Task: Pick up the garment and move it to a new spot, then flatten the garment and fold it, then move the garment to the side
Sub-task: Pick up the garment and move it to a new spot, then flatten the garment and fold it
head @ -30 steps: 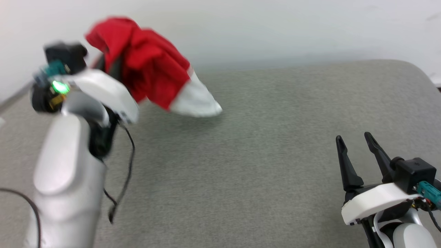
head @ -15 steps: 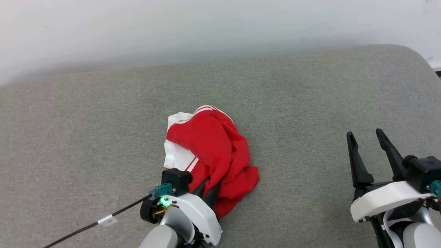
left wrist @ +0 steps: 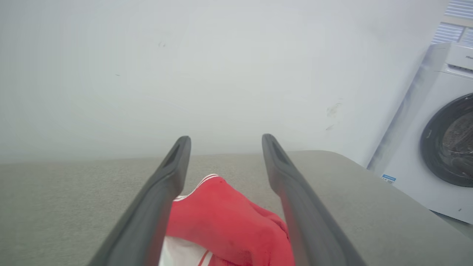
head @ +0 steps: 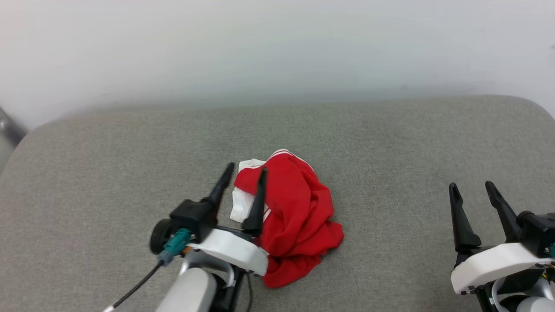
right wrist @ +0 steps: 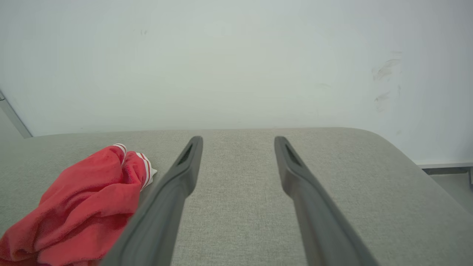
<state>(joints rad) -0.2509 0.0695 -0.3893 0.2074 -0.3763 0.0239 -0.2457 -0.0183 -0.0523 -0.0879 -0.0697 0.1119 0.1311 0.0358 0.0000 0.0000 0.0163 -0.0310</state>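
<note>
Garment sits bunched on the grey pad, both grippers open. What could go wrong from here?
The garment lies in a crumpled heap with its corners hidden; a pinch could take several layers, so it may not spread flat.
The left gripper hangs open right over the heap; a finger may snag fabric and drag it.
The right gripper stands well off to the side, so a two-handed spread needs a long reach.

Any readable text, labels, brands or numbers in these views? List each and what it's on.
Nothing here reads legibly.
washing machine, brand mark on its top panel: too small and blurred to read.
washing machine, blue sticker low on its front corner: too small to read.
garment: crumpled, no lettering or number showing, just red-white stripes.
</note>
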